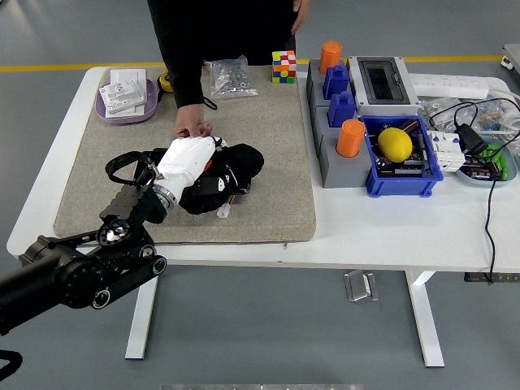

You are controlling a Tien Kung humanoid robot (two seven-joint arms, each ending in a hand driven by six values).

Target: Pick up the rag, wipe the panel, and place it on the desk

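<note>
My left hand (210,162), white with a black arm behind it, is shut on the black rag (237,165) and presses it down on the black panel. The black panel lies under the rag and hand and is almost fully hidden; only a dark edge (237,190) shows at the near right. A person stands at the far side, and the person's hand (191,123) rests on the mat just behind my hand, at the panel's far edge. My right hand is out of view.
A small white part (223,213) lies by the rag's near side. On the mat's far edge are a purple tray (123,96), a bag of screws (227,77) and a colour cube (283,67). Grey blocks with orange cylinders (350,138) and a blue bin (400,158) stand to the right.
</note>
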